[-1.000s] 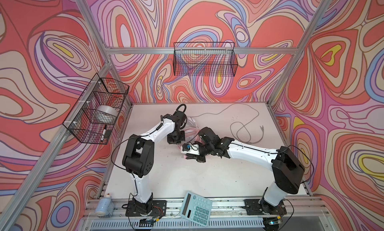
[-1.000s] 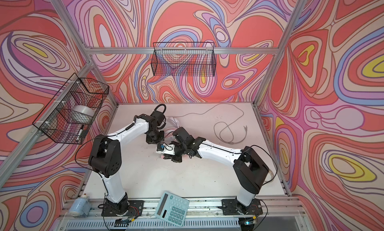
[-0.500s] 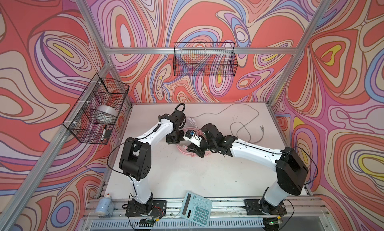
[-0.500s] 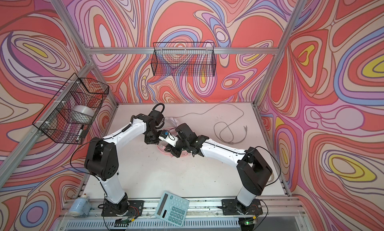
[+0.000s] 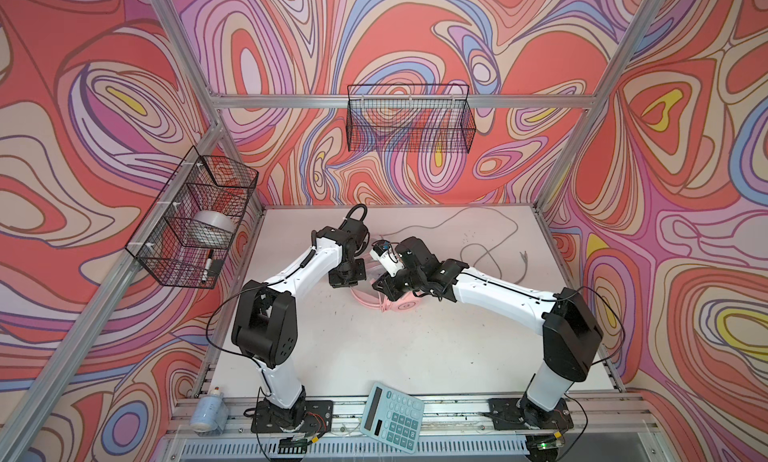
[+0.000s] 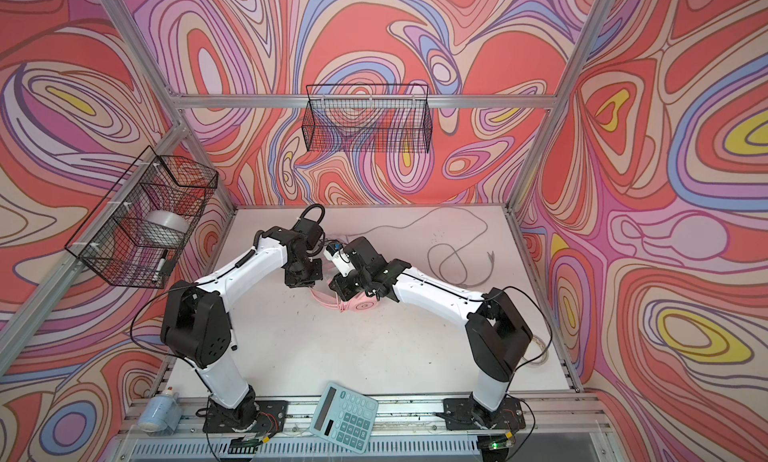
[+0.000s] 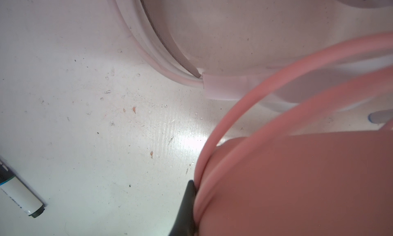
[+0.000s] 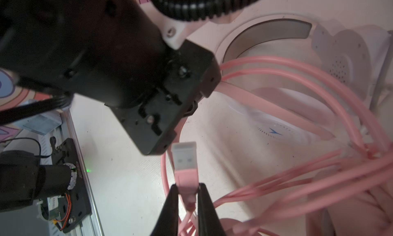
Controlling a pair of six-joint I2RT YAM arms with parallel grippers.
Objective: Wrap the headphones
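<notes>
The right tool (image 8: 186,188) is clenched on the pink neck of a USB plug (image 8: 184,156), whose pale connector end sticks out past the fingertips, clear of the tabletop (image 5: 353,356). From the plug a pink cable (image 8: 297,75) runs back in several loose loops, some of them blurred. Just past the plug is the left tool (image 5: 347,278), pointing down and also clenched; two strands of the pink cable come out from under it, and in the left wrist view they pass right against its one visible black finger (image 7: 188,201), so it appears to pinch them. Both tools meet over the middle of the tabletop, nearly touching, with the pink headset (image 5: 405,307) held up off the tabletop at the left tool, the cable looped around it. Partly beneath the pink loops lies the white headset (image 8: 344,54), its grey-lined headband arching just behind the left tool and one perforated ear cup facing up. A white-barrelled marker (image 7: 20,195) lies on the tabletop near the left tool. Farther back, in both top views, a thin grey cable (image 5: 486,252) wanders from the headsets toward the far right corner, coils loosely and ends near the right edge. Beyond it a black wire basket (image 5: 409,125) hangs on the back wall.
</notes>
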